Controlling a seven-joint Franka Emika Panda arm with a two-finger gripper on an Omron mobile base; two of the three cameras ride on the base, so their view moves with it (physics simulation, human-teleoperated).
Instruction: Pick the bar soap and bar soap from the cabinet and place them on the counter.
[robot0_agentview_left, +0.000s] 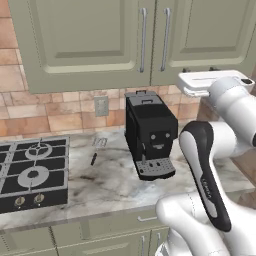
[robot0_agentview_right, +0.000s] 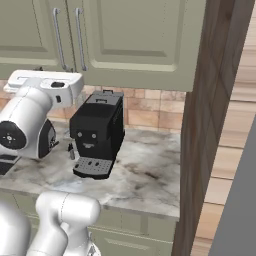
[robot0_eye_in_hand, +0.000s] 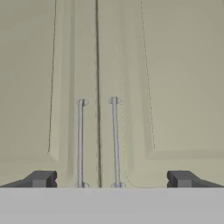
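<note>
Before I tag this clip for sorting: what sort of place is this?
A home kitchen, rendered: a gas hob and a coffee machine on a marbled counter, under green wall cabinets.

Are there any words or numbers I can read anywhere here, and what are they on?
No text reads clearly.
Robot arm: small pale lettering on its dark band, too blurred to read.
Coffee machine, cabinet, hob: no words or numbers visible.

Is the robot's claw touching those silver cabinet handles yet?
Apart. In the hand view, the gripper stands open, its fingertips wide on either side of both handles, short of the closed doors.
</note>
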